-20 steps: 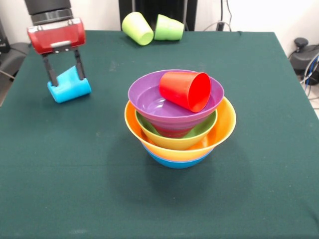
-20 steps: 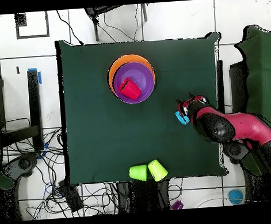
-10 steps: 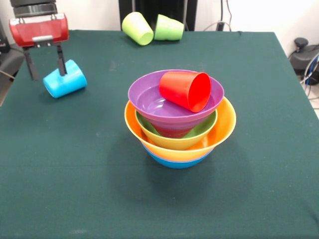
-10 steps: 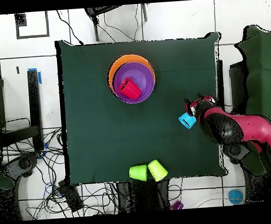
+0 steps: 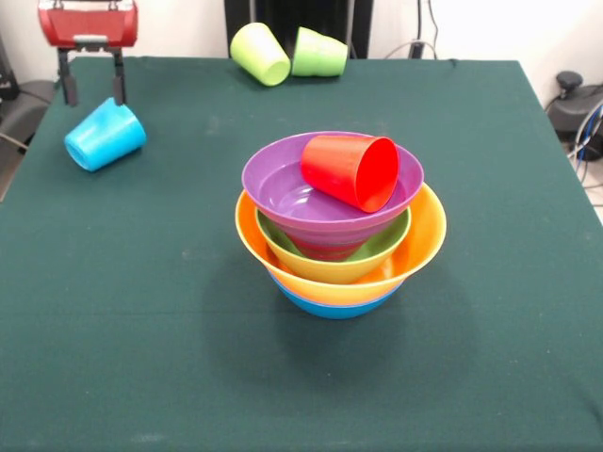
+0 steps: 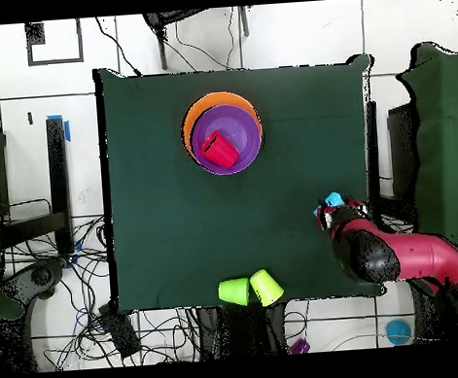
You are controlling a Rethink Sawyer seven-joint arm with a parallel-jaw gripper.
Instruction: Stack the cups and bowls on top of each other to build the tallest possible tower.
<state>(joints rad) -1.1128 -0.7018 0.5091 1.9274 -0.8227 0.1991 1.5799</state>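
Observation:
The tower (image 5: 332, 226) stands mid-table: a blue bowl (image 5: 330, 306) at the bottom, then an orange bowl (image 5: 426, 235), a green bowl (image 5: 382, 247), a sliver of red bowl (image 5: 325, 250) and a purple bowl (image 5: 278, 184) on top. A red cup (image 5: 353, 169) lies on its side in the purple bowl. My gripper (image 5: 92, 94) is open at the far left of the table, its fingers (image 5: 120, 87) just behind a sky blue cup (image 5: 105, 135) that lies on its side on the cloth. The overhead view shows that cup (image 6: 332, 200) in front of my gripper (image 6: 332, 212).
A yellow-green cup (image 5: 259, 52) and a green cup (image 5: 318, 52) lie on their sides at the table's far edge; overhead they are the yellow-green cup (image 6: 267, 287) and the green cup (image 6: 233, 292). The green cloth table (image 5: 141, 358) ends close to the blue cup's left.
My gripper has drawn back towards the far left corner. The sky blue cup has shifted that way too and now lies free in front of the fingers.

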